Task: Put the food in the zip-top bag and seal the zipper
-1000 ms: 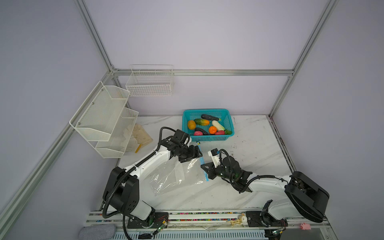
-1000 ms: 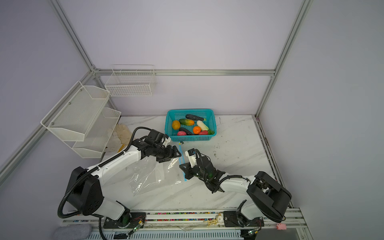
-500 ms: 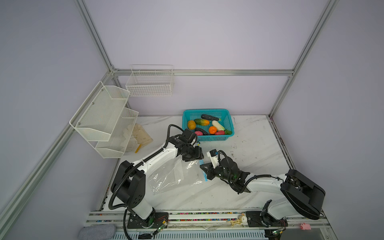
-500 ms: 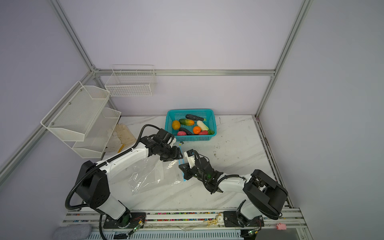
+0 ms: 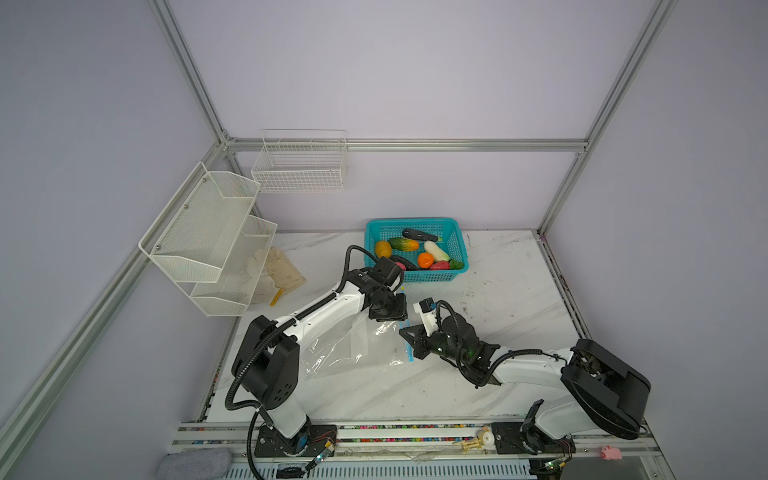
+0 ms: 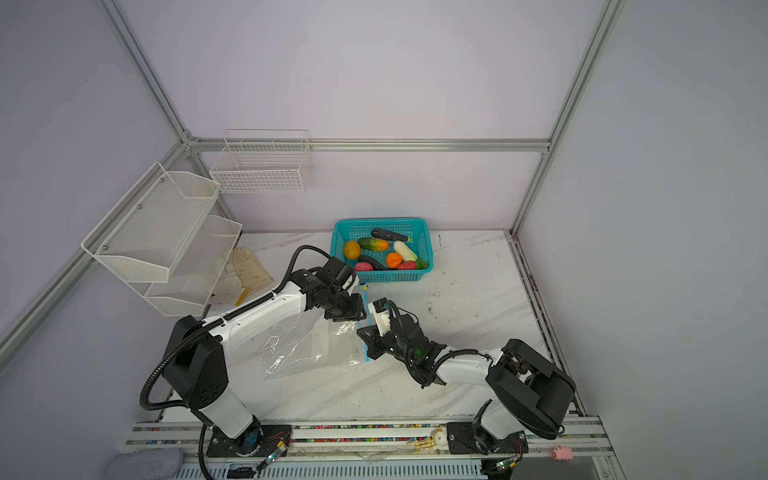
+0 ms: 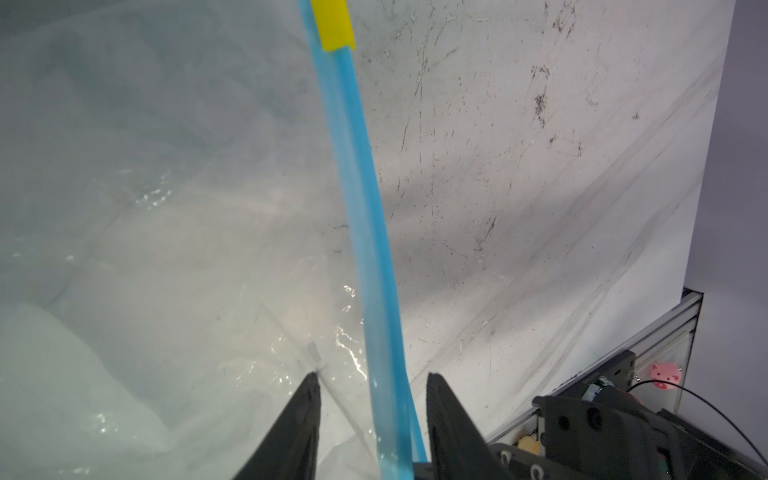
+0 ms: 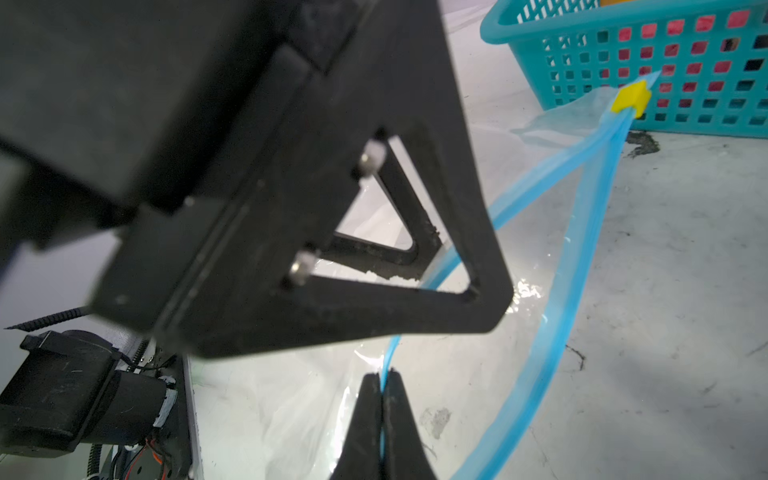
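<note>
Hidden in the top views: your left gripper (image 5: 390, 311) covers its own fingertips and the zipper beneath it, so only the wrist views show the grip.
Blocked in the right wrist view: a blurred black finger (image 8: 374, 316) of the left gripper fills much of the frame, in front of the zip-top bag (image 8: 291, 407).
Cut off: the yellow slider (image 7: 332, 25) runs out of the left wrist frame.
Left fingers: spread, one on either side of the light-blue zipper (image 7: 365, 208), with a gap showing on both sides.
Right fingers: your right gripper (image 8: 381, 399) is pressed together on one track of the zipper.
Zipper mouth: the two tracks part from the slider. The pinched one passes behind the left finger, and the other curves away along the table.
Bag: it lies crinkled on the marble tabletop (image 5: 498, 311) between the arms, partly under the left arm.
Food: it sits in the teal basket (image 5: 415, 222) at the back, just beyond the slider. You can see a white radish (image 5: 436, 250), orange (image 5: 425, 260), mango (image 5: 383, 248), cucumber (image 5: 403, 244) and eggplant (image 5: 419, 235). A second dark piece is partly behind the left wrist.
Around: a glove (image 5: 284, 270) lies beside the mesh shelf (image 5: 208, 232). A wire basket (image 5: 301, 166) hangs on the wall. A pink pig toy (image 5: 609, 452) and a grey cloth (image 5: 195, 463) sit at the front rail.
Writing: there is a pale patch (image 6: 321, 338) on the bag, too small to read.
</note>
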`<state>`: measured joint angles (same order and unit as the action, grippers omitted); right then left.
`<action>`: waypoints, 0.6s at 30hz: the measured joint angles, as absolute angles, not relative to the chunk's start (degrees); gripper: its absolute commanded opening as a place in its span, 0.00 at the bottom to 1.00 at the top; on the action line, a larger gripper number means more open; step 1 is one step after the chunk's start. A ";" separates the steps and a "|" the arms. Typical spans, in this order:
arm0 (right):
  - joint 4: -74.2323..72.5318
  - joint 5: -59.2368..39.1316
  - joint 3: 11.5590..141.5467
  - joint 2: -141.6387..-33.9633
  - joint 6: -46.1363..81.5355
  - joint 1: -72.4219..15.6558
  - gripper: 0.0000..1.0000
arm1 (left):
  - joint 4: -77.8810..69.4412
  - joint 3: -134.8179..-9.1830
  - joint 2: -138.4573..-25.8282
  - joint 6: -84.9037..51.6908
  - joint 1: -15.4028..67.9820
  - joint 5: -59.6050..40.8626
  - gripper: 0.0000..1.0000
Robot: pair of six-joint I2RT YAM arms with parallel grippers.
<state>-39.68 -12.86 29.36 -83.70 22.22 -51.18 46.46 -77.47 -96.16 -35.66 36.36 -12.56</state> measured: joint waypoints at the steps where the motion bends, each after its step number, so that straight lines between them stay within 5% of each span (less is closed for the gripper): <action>1: -39.68 -12.86 29.36 -83.70 22.22 -51.18 0.00 | 46.50 -77.56 -96.16 -35.44 36.42 -12.45 0.31; 8: -39.70 -12.93 29.39 -84.38 22.22 -51.22 0.00 | 47.09 -77.58 -96.16 -35.27 36.58 -12.36 0.12; 18: -39.59 -13.13 29.89 -84.88 22.26 -51.44 0.00 | 47.66 -77.58 -96.14 -35.11 36.58 -12.32 0.00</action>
